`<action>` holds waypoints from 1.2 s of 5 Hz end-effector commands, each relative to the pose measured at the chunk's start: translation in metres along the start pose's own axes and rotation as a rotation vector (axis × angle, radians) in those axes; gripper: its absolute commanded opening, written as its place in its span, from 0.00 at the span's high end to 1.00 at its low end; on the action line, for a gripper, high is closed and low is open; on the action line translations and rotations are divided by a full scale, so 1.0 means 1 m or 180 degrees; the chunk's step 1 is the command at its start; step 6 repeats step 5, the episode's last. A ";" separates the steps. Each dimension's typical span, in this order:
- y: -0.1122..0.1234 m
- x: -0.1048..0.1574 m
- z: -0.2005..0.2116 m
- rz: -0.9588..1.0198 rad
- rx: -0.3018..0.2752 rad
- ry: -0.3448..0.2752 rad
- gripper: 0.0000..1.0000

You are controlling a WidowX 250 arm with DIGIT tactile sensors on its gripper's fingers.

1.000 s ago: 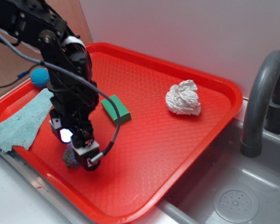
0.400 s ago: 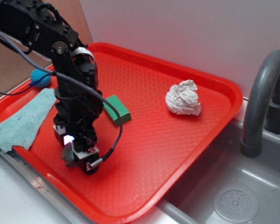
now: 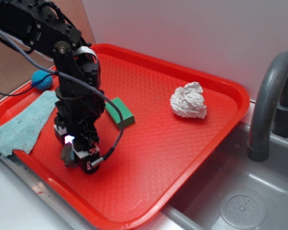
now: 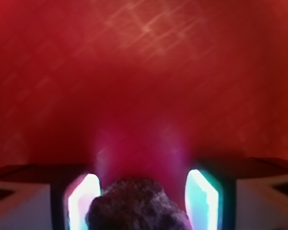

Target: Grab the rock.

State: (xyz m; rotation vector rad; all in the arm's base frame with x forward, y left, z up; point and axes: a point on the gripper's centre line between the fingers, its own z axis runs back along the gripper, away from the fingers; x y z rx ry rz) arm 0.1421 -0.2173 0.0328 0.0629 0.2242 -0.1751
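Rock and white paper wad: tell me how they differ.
The rock is dark brown-grey; the paper wad is white. The rock looks smaller than the wad. The rock sits between the fingers of the hand near the tray's front edge; the wad lies alone toward the back right. Both are lumpy and rest on the red tray.

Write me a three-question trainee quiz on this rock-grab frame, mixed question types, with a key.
1. True or false: in the wrist view the rock sits between the gripper fingers, with a gap showing on one side.
2. Multiple choice: the green block lies A) in the sink, B) on the red tray, C) on the teal cloth.
3. Fill in: the white paper wad rests near the tray's ___ edge, toward the faucet.

Key: 1 true; 2 B; 3 far.
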 end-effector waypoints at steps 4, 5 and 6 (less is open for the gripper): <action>0.105 -0.001 0.178 0.0469 -0.0450 -0.1282 1.00; 0.109 -0.003 0.187 -0.0047 -0.0355 -0.1557 1.00; 0.109 -0.003 0.187 -0.0047 -0.0355 -0.1557 1.00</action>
